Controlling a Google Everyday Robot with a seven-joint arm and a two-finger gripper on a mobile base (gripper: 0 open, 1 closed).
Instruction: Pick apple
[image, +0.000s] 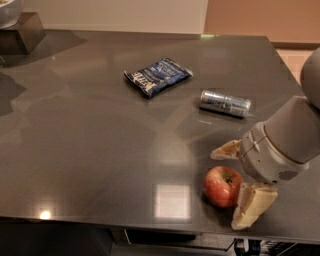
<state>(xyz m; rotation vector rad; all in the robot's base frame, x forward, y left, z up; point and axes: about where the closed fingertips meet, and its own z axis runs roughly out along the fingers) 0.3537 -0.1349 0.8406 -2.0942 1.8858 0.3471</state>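
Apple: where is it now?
Camera view, lower right: the apple sits near the table's front edge, below the can, between the open gripper's fingers.

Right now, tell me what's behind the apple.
Just behind the apple, one finger of the open gripper straddling it; farther back, the can on its side. The table beneath it is hidden.
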